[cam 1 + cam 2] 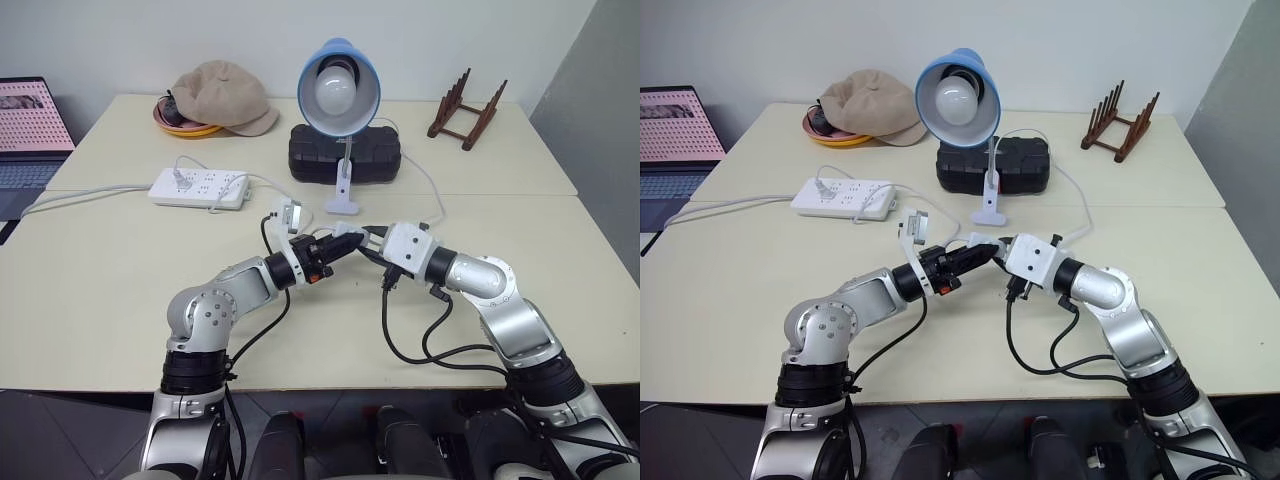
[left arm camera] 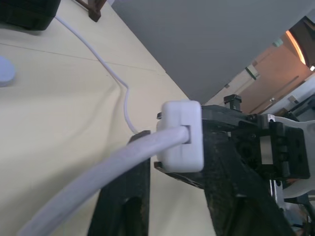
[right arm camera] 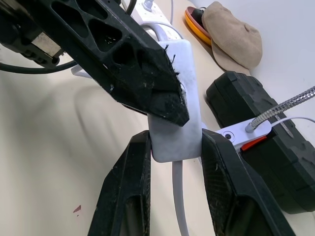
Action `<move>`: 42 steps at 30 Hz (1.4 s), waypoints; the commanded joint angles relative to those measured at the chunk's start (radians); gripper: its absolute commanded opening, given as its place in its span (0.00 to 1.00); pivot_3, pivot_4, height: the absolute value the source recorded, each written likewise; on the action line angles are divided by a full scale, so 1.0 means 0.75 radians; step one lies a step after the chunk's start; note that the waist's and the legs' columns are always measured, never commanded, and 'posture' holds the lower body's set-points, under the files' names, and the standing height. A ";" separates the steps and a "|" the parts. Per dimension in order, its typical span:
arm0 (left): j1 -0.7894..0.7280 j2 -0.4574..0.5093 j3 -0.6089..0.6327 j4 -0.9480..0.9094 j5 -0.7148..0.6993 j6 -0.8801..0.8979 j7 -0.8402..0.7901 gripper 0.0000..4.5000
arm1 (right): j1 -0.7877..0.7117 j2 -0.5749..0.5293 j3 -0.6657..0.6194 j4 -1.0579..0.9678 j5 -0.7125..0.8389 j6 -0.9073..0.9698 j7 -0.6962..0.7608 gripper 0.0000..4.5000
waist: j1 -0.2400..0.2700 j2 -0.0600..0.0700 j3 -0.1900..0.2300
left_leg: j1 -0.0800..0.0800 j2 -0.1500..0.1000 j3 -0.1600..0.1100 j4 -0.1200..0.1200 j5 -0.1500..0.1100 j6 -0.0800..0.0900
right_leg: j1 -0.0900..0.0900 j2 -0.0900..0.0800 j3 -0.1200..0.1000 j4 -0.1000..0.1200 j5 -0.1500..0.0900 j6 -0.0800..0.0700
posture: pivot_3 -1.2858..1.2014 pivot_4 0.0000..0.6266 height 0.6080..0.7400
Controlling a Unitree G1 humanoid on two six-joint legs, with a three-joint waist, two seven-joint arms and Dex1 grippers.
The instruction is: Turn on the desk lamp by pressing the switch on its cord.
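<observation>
The desk lamp (image 1: 338, 88) stands at the middle back of the table, its blue shade and white bulb facing me and its clip base (image 1: 343, 205) on the tabletop. Just in front of the base, both grippers meet on the switch (image 3: 173, 143), a small white block held above the table. My right gripper (image 3: 175, 135) is shut on its two sides. My left gripper (image 3: 165, 101) comes in from the other side and is closing on the switch's faces. The cord (image 2: 98, 177) leaves the switch and curves over the table (image 1: 432, 185) toward the lamp.
A white power strip (image 1: 198, 187) lies at the left back. A black case (image 1: 345, 155) sits behind the lamp's clip. A tan cap (image 1: 225, 97) covers an orange plate. A wooden rack (image 1: 467, 112) stands at the back right, and a laptop (image 1: 30, 130) at the far left.
</observation>
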 commanded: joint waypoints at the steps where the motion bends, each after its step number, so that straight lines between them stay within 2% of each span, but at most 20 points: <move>1: -0.007 0.002 0.024 -0.045 -0.004 -0.017 0.004 0.13 | -0.006 -0.005 -0.007 -0.052 0.002 -0.034 0.007 0.24 | 0.000 0.000 0.000 | 0.000 0.000 0.000 0.000 0.000 0.000 | 0.000 0.000 0.000 0.000 0.000 0.000 | 0.52 0.24 1.00; 16: 0.009 0.008 0.024 -0.083 -0.013 -0.001 0.021 0.13 | 0.002 -0.005 -0.016 -0.022 0.013 -0.040 0.010 0.24 | 0.000 0.000 0.000 | 0.000 0.000 0.000 0.000 0.000 0.000 | 0.000 0.000 0.000 0.000 0.000 0.000 | 0.52 0.24 1.00; 18: 0.013 0.012 0.026 -0.097 -0.024 -0.002 0.004 0.28 | 0.001 -0.005 -0.015 -0.021 0.014 -0.041 0.010 0.24 | 0.000 0.000 0.000 | 0.000 0.000 0.000 0.000 0.000 0.000 | 0.000 0.000 0.000 0.000 0.000 0.000 | 0.52 0.24 1.00; 21: 0.014 0.018 0.015 -0.093 0.007 0.004 0.033 0.42 | 0.004 0.000 -0.013 -0.024 0.014 -0.038 0.011 0.24 | 0.000 0.000 0.000 | 0.000 0.000 0.000 0.000 0.000 0.000 | 0.000 0.000 0.000 -0.001 0.000 -0.001 | 0.52 0.24 1.00; 39: 0.016 0.014 0.039 -0.092 -0.019 0.003 0.033 0.42 | 0.009 0.002 -0.024 -0.008 0.023 -0.037 0.010 0.24 | 0.000 0.000 0.000 | 0.000 0.000 0.000 -0.001 0.000 0.000 | 0.000 0.000 0.000 -0.001 -0.001 -0.001 | 0.52 0.24 1.00; 42: 0.018 0.008 0.046 -0.098 -0.035 0.010 0.032 0.31 | 0.011 0.000 -0.024 -0.008 0.024 -0.038 0.011 0.24 | 0.000 0.000 0.000 | 0.000 0.000 0.000 -0.001 0.000 0.000 | 0.000 0.000 0.000 -0.001 0.000 -0.001 | 0.52 0.24 1.00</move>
